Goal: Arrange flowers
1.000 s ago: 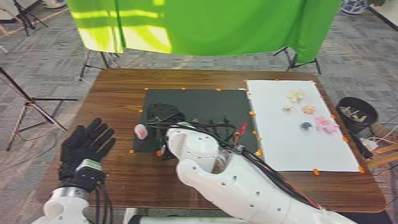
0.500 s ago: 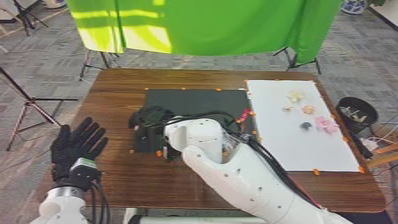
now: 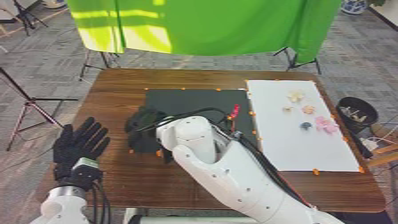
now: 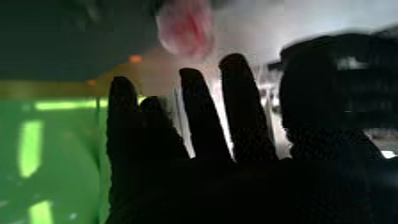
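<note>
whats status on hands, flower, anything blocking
Black-gloved left hand open, right hand open. Pink-red flower beyond right fingertips. White right arm partly covers black mat.

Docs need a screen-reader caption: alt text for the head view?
Robot's right hand at the left edge of a black mat. Small flowers lie on a white sheet to the mat's right; the left hand is open at the brown table's left side.

Head view forward-down, wrist view close, green cloth (image 3: pixel 222 30) shared
</note>
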You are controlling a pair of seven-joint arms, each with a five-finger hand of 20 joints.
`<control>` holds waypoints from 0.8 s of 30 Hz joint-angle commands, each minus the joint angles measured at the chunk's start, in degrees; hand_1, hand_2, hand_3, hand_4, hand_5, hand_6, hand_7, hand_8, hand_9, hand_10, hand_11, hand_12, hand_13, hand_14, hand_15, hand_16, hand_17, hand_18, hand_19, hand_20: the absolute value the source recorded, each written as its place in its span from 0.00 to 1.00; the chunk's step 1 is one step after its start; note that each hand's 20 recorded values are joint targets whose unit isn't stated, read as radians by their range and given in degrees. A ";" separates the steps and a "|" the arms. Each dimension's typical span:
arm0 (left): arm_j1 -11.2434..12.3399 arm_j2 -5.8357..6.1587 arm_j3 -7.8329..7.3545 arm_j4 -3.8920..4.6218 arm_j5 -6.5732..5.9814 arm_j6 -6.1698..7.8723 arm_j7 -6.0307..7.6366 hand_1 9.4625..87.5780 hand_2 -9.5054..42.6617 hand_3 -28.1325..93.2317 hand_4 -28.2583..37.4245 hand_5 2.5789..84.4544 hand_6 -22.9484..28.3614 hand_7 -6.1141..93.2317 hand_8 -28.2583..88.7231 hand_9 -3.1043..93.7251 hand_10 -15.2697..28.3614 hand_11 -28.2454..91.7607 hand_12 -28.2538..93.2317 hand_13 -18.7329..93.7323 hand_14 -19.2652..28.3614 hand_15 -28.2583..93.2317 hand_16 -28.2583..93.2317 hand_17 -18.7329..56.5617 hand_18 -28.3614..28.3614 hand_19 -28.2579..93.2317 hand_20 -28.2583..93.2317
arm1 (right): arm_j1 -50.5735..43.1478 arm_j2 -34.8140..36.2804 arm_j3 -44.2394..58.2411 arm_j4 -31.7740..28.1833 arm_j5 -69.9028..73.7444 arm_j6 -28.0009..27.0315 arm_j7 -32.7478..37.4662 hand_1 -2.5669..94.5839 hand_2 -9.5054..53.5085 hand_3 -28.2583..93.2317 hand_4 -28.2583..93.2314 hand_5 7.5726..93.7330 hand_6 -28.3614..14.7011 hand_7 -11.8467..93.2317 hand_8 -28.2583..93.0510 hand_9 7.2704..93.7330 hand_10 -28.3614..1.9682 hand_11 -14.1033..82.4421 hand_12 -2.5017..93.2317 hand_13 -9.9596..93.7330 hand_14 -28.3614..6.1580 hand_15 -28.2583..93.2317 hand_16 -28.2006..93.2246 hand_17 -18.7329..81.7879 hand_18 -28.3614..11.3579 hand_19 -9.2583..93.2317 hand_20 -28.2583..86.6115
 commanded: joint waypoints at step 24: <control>0.52 -0.11 -0.30 0.33 0.05 -1.34 -0.29 0.19 0.50 0.81 0.00 0.48 0.64 0.22 0.17 0.37 0.73 0.47 0.33 0.37 0.76 0.58 0.17 0.16 0.76 0.53 0.31 | 0.56 3.56 -2.36 -2.24 0.28 11.58 -1.04 0.18 0.36 0.93 0.07 0.53 0.60 0.38 0.11 0.40 0.46 0.24 0.18 0.34 0.33 0.27 0.44 0.22 0.29 0.44 0.36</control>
